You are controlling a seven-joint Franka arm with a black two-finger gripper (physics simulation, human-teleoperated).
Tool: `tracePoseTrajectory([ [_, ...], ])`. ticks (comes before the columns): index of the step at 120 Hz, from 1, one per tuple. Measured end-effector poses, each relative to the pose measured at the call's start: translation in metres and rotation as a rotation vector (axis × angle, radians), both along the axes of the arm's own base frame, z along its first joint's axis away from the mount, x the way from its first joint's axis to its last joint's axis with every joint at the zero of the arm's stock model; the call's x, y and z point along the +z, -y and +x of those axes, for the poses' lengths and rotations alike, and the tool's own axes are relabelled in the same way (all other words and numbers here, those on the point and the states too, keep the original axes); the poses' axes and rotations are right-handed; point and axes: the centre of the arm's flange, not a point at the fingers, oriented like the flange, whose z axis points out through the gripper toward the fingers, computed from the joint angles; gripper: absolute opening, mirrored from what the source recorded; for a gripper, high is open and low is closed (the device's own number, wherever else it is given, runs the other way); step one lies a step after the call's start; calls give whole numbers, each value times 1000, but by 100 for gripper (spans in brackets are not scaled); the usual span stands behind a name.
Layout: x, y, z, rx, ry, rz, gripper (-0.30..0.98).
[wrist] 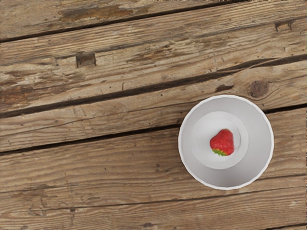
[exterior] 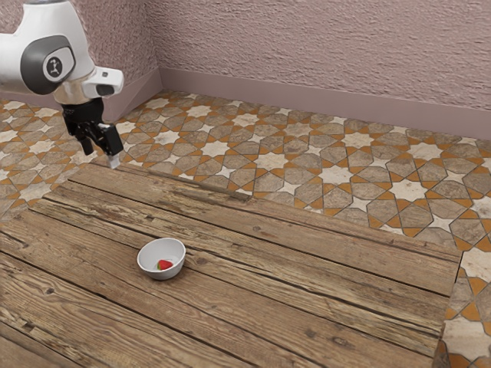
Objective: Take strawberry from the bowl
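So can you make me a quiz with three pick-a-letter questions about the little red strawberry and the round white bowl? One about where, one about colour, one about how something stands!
1. Where is the little red strawberry, compared with the round white bowl?
A) Beside it
B) Inside it
C) Underneath it

2. What colour is the strawberry's leafy top?
A) Green
B) Blue
C) Purple

3. How does the bowl stand on the brown wooden table?
A) Upside down
B) Tipped on its side
C) Upright

1: B, both views show the strawberry in the bowl, within its rim.
2: A, the wrist view shows green leaves at one end.
3: C, the exterior view shows its open side facing up.
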Motion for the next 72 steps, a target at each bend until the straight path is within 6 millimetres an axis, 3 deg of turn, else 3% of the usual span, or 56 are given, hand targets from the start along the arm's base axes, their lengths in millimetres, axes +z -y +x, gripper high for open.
tracePoseTrajectory([
  [34,3,7,1,27,4,-1,69],
  [41,-2,18,2,5,-8,11,69],
  [45,-10,32,3,-34,-24,27,69],
  [56,-58,66,-4,-161,-74,45,69],
  [63,-80,69,-4,-214,-86,54,69],
  [72,-95,64,-2,-257,-95,61,69],
])
